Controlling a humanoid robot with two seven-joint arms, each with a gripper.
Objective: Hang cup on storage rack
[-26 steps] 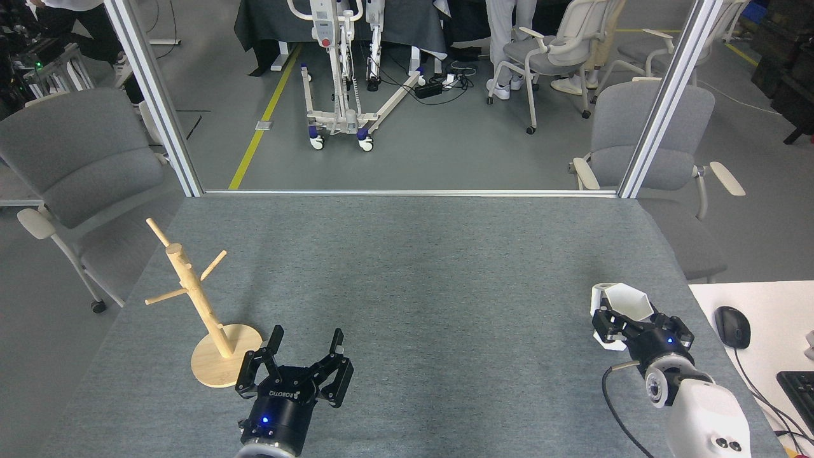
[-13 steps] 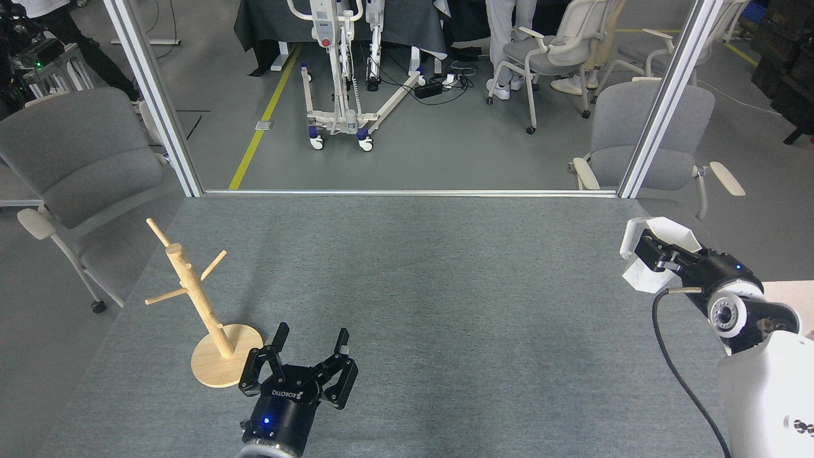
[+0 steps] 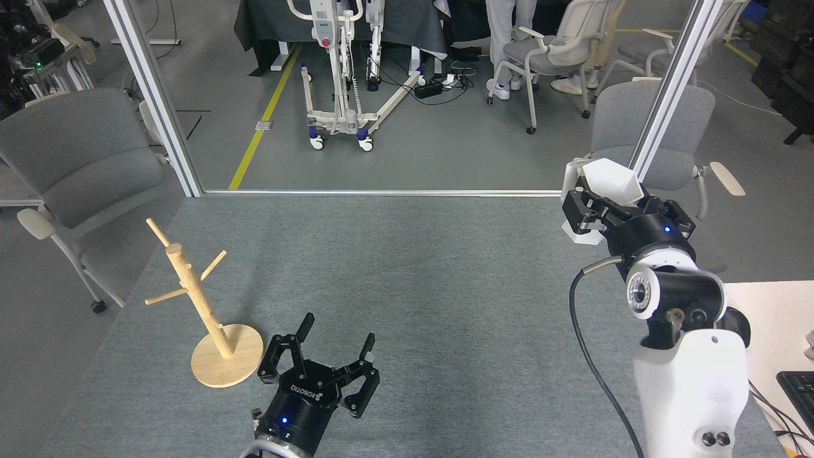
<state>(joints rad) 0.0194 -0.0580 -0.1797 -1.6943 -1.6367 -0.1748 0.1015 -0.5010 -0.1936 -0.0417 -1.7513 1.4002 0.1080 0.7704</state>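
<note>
Right end effector (image 3: 594, 207), clenched on the cup (image 3: 601, 191), has risen clear of the worktop (image 3: 432, 273) at 2 o'clock; left end effector (image 3: 334, 356) released; carry to the storage rack (image 3: 203, 299) at 9 o'clock pending.

L arm came in at the bottom edge, just left of centre; only its black wrist w/ a blue light and the left gripper (image 3: 335, 336) showed. Gripper pointed up and away from the camera, slightly tilted right, its two fingers (image 3: 305, 326) spread wide w/ nothing between them, well above the surface.

R arm rose from the bottom right corner: thick white forearm, round white-and-black joint, black cable looping down its left side, black wrist w/ a blue light. Right gripper (image 3: 594, 203) was raised high at the far right, aimed up and left, fingers clamped on the cup (image 3: 607, 181), which sat mouth up.
</note>
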